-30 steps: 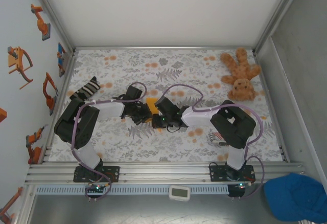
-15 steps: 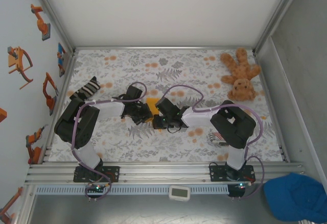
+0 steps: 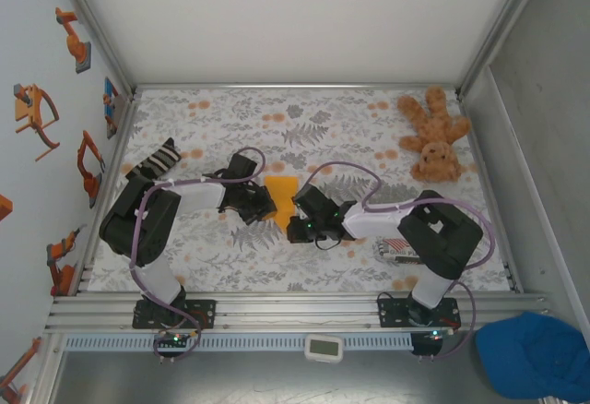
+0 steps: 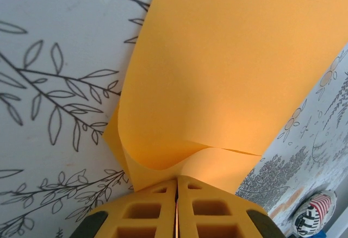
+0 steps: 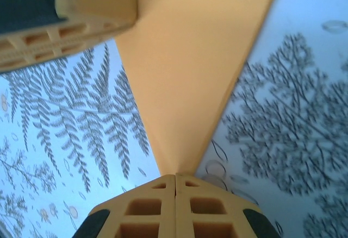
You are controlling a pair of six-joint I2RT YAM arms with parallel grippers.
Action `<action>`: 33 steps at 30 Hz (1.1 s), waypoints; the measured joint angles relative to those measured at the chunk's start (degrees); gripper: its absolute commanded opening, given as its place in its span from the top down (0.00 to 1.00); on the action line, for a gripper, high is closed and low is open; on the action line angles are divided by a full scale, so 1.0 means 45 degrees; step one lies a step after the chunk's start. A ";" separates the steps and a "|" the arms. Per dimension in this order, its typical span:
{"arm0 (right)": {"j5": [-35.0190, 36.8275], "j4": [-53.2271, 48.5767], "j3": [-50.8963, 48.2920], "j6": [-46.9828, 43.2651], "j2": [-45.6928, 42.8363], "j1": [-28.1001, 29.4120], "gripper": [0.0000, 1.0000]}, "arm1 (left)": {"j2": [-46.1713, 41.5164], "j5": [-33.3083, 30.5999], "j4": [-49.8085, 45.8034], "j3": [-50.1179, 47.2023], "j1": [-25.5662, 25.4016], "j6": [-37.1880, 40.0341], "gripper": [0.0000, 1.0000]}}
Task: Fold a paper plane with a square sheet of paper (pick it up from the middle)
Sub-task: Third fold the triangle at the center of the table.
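The left gripper (image 3: 265, 203) and the right gripper (image 3: 293, 226) are both clamping shut on the folded orange paper (image 3: 282, 194) over the table (image 3: 304, 127), the right one pinching its narrow tip.

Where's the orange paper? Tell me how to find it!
Look at the middle of the flowery table, where the two robot arms meet. The left gripper and the right gripper both pinch the square sheet of paper there. It is thin, plain and bright orange, unlike the fuzzy brown teddy in the far right corner.
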 measured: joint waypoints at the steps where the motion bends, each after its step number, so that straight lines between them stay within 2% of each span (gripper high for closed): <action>1: -0.0034 -0.0078 -0.0146 0.0005 -0.0165 0.0000 1.00 | 0.0005 0.0000 0.0000 0.0010 0.0000 0.0005 0.92; 8: 0.0024 -0.0651 -0.0243 -0.0126 -0.1506 0.0000 1.00 | 0.0078 0.0000 0.0000 0.0102 0.0000 0.0039 0.92; 19: -0.0117 0.0058 0.1953 -0.0155 0.1326 -0.0049 1.00 | 0.0083 0.0005 -0.0005 0.0107 0.0000 0.0049 0.92; 27: -0.0248 0.0491 0.1724 0.0039 0.1695 -0.0155 1.00 | 0.0107 0.0010 -0.0015 0.0141 0.0000 0.0053 0.92; 33: -0.0471 0.2001 -0.0117 0.0209 0.0719 -0.0189 1.00 | 0.0180 0.0092 -0.0029 0.0185 0.0015 0.0136 0.92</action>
